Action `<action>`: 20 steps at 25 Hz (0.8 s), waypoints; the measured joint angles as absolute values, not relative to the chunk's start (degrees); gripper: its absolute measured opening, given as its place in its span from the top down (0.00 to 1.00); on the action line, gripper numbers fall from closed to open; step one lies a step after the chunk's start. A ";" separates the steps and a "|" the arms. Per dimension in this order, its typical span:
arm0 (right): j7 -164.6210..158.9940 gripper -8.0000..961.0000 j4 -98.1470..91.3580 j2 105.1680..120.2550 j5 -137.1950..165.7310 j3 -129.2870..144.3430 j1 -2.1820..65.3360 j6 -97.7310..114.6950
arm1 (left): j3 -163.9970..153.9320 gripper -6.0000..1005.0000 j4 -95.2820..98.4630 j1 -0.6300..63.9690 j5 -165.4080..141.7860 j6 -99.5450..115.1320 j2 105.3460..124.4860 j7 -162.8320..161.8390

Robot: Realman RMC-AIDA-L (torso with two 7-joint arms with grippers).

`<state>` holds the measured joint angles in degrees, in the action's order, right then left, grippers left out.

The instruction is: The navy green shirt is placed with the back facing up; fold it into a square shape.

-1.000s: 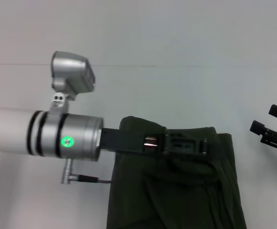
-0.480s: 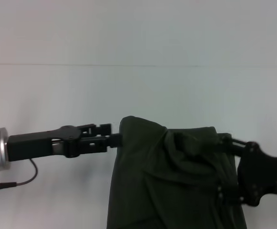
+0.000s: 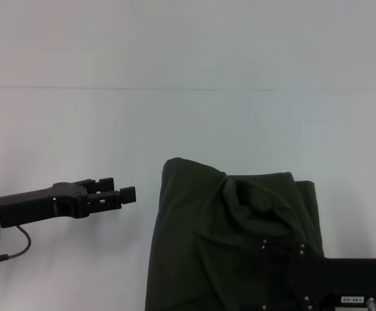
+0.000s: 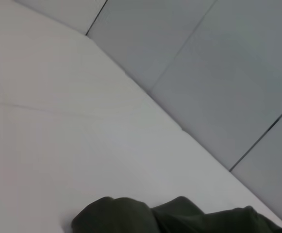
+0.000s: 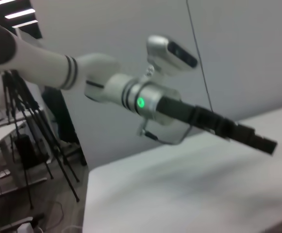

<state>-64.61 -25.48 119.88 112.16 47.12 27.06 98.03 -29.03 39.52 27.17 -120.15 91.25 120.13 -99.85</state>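
The navy green shirt [image 3: 239, 240] lies partly folded on the white table [image 3: 77, 129], right of centre, with a rumpled fold near its far edge. It also shows as a dark mound [image 4: 179, 218] in the left wrist view. My left gripper [image 3: 120, 191] hovers just left of the shirt's far left corner, open and empty, clear of the cloth. The right wrist view shows it from the side [image 5: 262, 141] above the table. My right gripper [image 3: 285, 259] reaches in from the lower right, black against the shirt's near part.
The table's far edge [image 3: 188, 89] meets a grey wall. In the right wrist view, tripods [image 5: 29, 160] stand on the floor beyond the table's side.
My left arm has drawn back to the left, off the shirt. The right arm has come in from the right edge and now lies low over the shirt's near right part.
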 joint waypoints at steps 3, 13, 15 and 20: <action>-65.26 0.03 -24.34 119.87 112.18 47.77 26.81 94.83 | -29.06 0.12 39.26 27.61 -120.04 91.12 120.15 -99.84; -68.60 0.03 -22.82 120.00 112.03 49.39 28.41 85.94 | -29.40 0.12 38.32 29.09 -120.04 91.05 120.20 -99.80; -68.88 0.03 -22.82 120.01 111.81 49.03 28.42 85.20 | -29.40 0.12 38.28 29.11 -119.97 91.04 120.21 -99.79; -68.97 0.03 -22.98 119.88 110.06 46.81 27.79 83.77 | -29.36 0.12 38.25 29.13 -119.84 91.04 120.38 -99.77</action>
